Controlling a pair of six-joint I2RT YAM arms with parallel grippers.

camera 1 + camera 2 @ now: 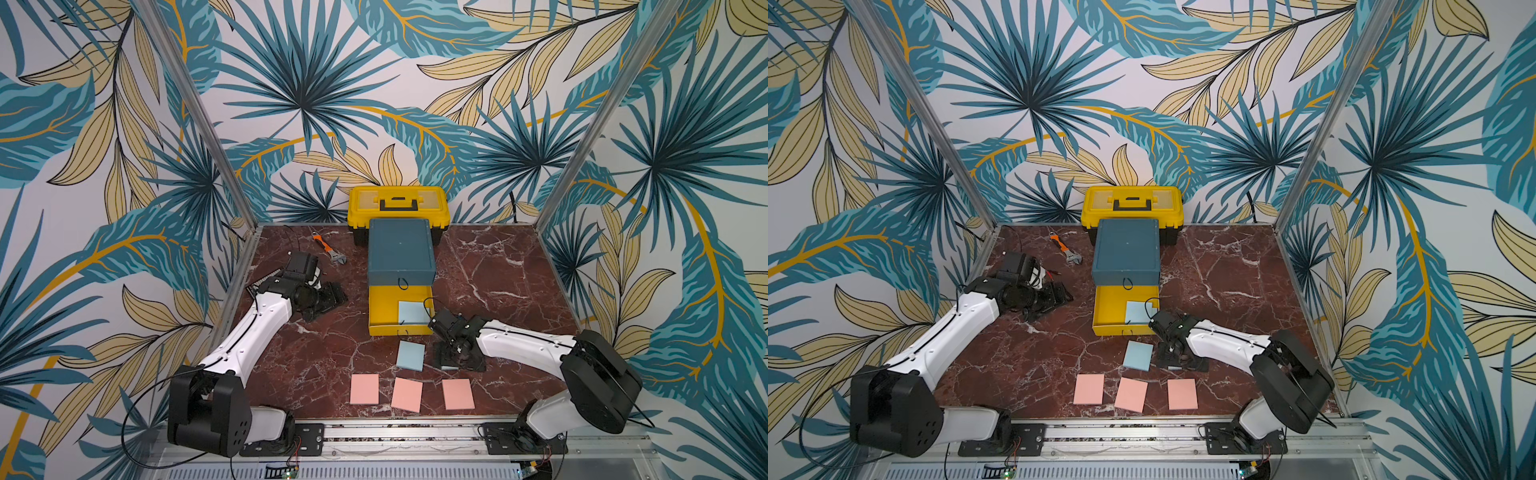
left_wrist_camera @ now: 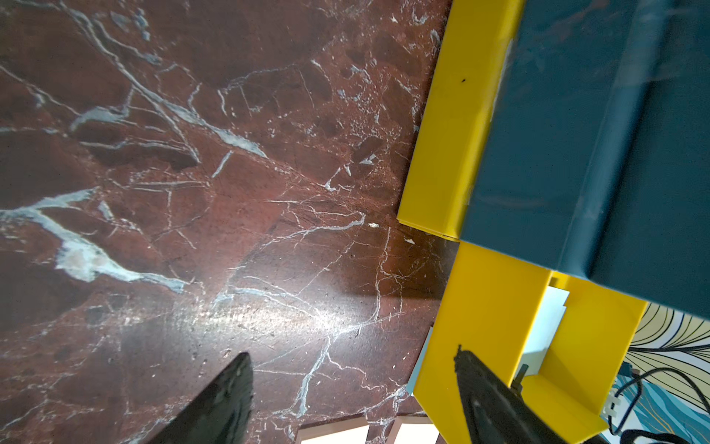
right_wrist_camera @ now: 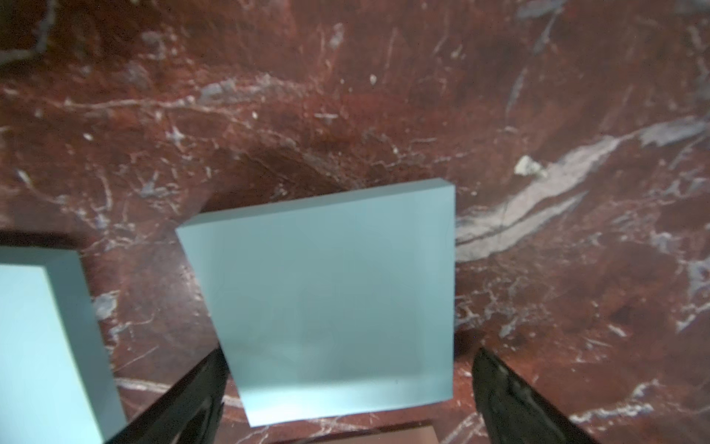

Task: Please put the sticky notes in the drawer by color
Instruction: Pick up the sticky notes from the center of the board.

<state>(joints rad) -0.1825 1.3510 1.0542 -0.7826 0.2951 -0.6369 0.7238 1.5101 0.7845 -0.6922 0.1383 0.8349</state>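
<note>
Flanking a blue pad point(image 3: 326, 303), right gripper point(image 3: 349, 353) jaws spread; left gripper point(image 2: 352, 351) jaws apart. Toolbox point(image 1: 397, 205) behind drawer point(image 1: 401, 253), wrench point(image 1: 332, 251) nearby; marble table point(image 1: 498, 270), leaf-print walls point(image 1: 311, 104).

The right hand point(image 1: 455, 357) hides most of one blue pad point(image 1: 449, 368) (a sliver shows). A second blue pad point(image 3: 42, 346) is edge-cropped.

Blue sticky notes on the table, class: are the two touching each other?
Apart. The right wrist view shows a strip of bare table between the fully visible blue sticky note and the cropped blue sticky note.
</note>
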